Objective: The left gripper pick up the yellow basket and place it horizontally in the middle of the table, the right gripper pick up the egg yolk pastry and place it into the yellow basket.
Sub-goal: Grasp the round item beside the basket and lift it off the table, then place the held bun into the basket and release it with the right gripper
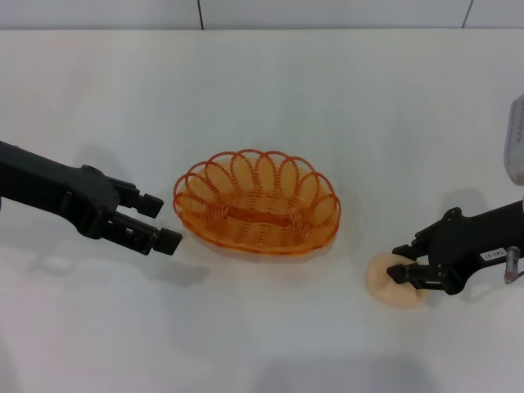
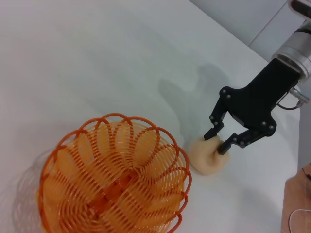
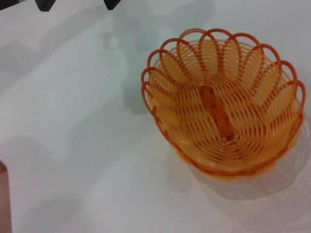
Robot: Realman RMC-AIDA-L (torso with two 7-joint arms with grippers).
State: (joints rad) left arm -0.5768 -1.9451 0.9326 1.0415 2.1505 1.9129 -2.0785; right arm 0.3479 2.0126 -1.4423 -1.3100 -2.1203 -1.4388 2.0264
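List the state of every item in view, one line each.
Left hand: open, holding nothing, just beside the basket.
Oval orange looped-wire basket: upright, empty, mid-table.
Right hand: fingers around the pastry, grip unclear.
Round pale cream pastry: on the white table, outside the basket.

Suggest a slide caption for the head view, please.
Right gripper closing around the egg yolk pastry beside the empty yellow basket.

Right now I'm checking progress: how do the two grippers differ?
The left gripper is open, holding nothing, beside the yellow basket; the right gripper is around the egg yolk pastry on the table. Only the right carries a white label. Both are black.
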